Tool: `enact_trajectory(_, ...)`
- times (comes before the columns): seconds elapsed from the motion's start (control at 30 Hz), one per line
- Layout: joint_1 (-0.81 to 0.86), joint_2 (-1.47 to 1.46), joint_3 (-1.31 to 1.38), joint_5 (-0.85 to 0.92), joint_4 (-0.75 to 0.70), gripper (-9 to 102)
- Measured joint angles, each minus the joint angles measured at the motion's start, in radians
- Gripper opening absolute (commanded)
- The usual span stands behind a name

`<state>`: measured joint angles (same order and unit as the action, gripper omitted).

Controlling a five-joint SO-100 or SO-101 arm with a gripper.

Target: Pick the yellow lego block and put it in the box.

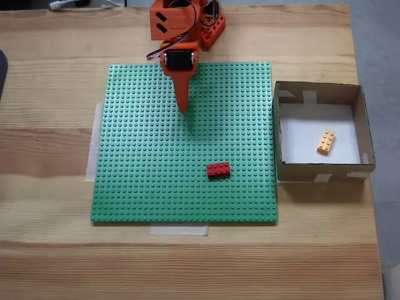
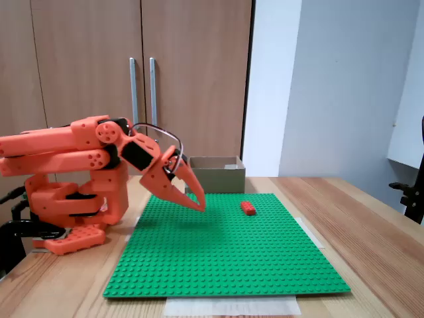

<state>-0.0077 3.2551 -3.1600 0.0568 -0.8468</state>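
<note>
The yellow lego block [image 1: 325, 142] lies inside the box [image 1: 319, 167] at right — light, rigid, best pinched across its long sides. My hand [image 1: 183, 109] hangs empty, fingers together, upper centre.

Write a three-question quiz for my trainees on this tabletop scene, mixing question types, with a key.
1. True or false: the small yellow-orange studded lego block lies inside the square brown cardboard box.
2. What does the small red studded brick rest on?
A. the bare wooden table
B. the green studded baseplate
C. the box floor
3. In a fixed view, is the orange two-finger gripper holding anything?

Key
1. True; it lies on the white box floor.
2. B, the green studded baseplate.
3. No; its fingers are together, with nothing between them.
</note>
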Motion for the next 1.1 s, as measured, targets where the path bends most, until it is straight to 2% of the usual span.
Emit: enact_trajectory(1.1,0.020,0.000,-0.006,-0.037,0.000,-1)
